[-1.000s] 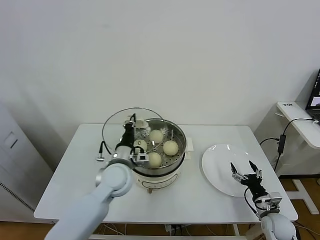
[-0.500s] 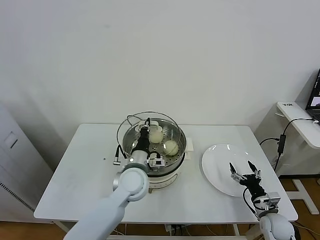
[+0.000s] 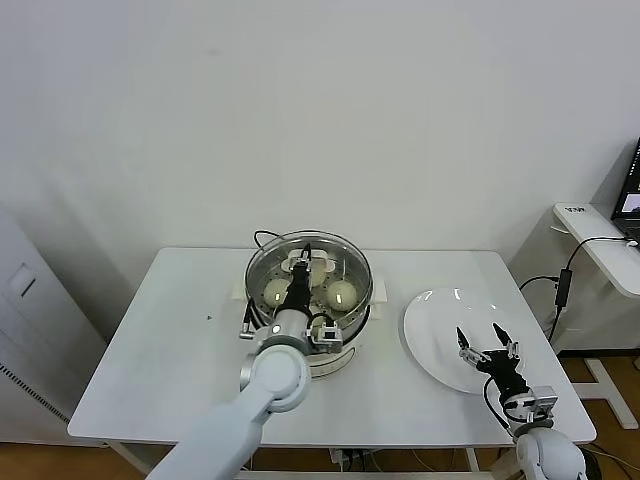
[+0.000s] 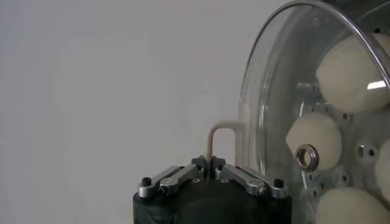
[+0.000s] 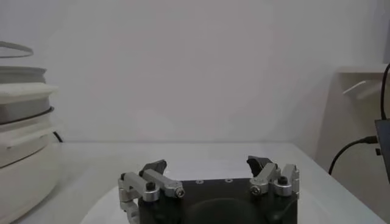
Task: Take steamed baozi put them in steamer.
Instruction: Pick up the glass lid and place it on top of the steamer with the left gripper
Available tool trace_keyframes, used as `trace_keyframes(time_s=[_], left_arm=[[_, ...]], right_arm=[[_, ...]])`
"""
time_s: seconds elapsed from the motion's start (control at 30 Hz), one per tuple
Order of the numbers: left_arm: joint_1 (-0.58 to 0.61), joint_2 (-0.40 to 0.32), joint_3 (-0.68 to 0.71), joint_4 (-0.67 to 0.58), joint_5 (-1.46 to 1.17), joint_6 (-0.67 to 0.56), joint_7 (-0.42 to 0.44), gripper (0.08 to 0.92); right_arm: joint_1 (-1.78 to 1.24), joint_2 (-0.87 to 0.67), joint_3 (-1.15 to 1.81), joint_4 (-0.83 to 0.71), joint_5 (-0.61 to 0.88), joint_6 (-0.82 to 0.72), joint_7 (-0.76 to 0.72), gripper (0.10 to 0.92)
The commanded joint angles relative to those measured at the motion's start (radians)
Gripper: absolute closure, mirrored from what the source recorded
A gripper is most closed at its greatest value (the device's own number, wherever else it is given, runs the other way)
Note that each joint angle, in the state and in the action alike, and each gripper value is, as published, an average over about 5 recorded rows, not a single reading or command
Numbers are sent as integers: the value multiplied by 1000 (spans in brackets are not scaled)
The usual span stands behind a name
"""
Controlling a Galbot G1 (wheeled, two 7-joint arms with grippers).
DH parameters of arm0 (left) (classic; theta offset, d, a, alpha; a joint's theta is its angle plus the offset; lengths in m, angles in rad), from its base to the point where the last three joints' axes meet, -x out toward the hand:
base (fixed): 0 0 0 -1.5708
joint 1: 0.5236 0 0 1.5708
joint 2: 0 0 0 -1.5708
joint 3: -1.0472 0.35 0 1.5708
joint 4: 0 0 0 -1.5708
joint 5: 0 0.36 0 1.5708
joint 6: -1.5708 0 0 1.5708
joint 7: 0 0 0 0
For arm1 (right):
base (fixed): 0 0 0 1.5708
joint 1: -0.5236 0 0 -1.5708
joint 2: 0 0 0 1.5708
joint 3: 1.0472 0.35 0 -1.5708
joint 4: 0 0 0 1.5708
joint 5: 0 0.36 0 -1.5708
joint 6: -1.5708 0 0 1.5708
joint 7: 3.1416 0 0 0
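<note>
The steamer (image 3: 361, 270) stands on its cream cooker base (image 3: 338, 352) at mid table. Baozi (image 3: 342, 293) lie in it, four showing under the round glass lid (image 3: 335, 252), which sits over the basket. My left gripper (image 3: 300, 272) is above the steamer's middle, shut on the lid's cream handle (image 4: 220, 130). In the left wrist view my left gripper (image 4: 209, 165) pinches the handle, and baozi (image 4: 314, 140) show through the lid's glass (image 4: 274, 91). My right gripper (image 3: 480, 345) hovers open and empty over the white plate (image 3: 432, 318); it also shows in the right wrist view (image 5: 210, 167).
A black cord (image 3: 262, 238) runs behind the cooker. A side table (image 3: 600, 235) with cables and a laptop stands at the right. The cooker (image 5: 24, 140) shows at the edge of the right wrist view, on the white table (image 5: 195, 152).
My left gripper has carried the glass lid rightward, from the steamer's left rear side to over the basket. The right gripper has barely moved.
</note>
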Motion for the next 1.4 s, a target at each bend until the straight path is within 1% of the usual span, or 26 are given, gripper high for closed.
trace_keyframes(time_s=[0.03,0.73,1.03,1.27,1.4], left_arm=[[4,-13,5,18,3,-3,-14,891],[16,-32,-19,74,-8,-27,-54,891],[20,-37,-26,90,-45,-30,-88,891],[35,-34,-30,92,-101,-29,-129,891],[51,-24,-36,71,-136,-28,-131,885]], right_arm=[[-2,-1,2,4,1,1,-1,203],[-7,2,8,0,1,4,-4,203],[-8,2,15,-2,1,8,-5,203],[-8,4,16,-5,-1,13,-5,203],[-8,5,16,-6,-3,14,-5,203]])
